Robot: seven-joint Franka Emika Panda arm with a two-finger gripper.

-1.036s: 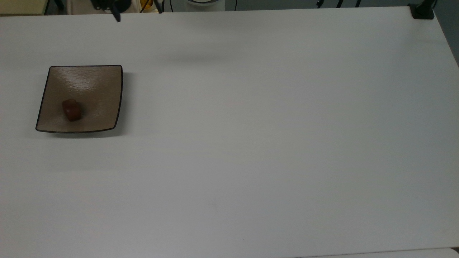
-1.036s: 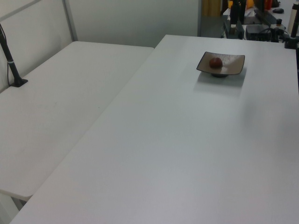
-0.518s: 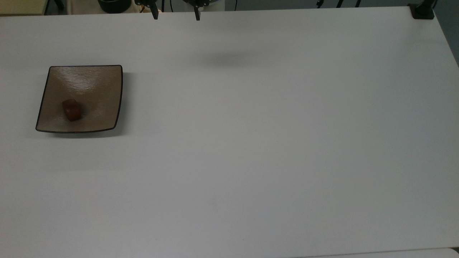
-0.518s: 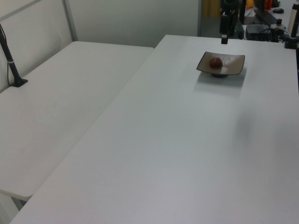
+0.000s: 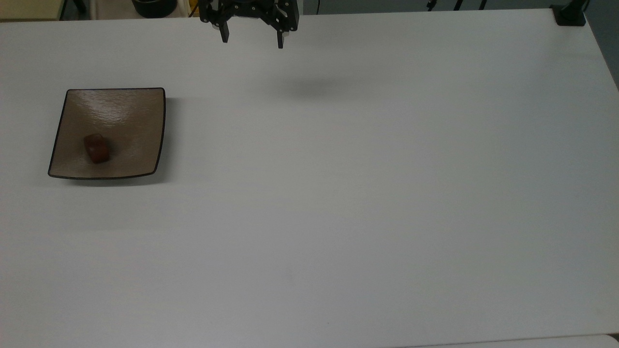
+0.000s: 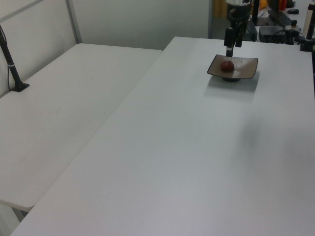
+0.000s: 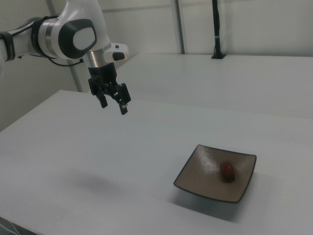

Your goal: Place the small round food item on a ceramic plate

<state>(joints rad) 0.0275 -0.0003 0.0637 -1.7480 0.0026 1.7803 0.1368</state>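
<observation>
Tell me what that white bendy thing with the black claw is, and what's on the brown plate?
That is a robot arm, a machine that moves things. The black claw is its gripper: two fingers, spread open and holding nothing, up in the air above the white table. The three pictures show the same table from different spots: one looks down from above, the other two look across it from opposite sides. On the table sits a square ceramic plate, and on it lies the small round food item, dark red. The gripper is away from the plate, not touching it.
</observation>
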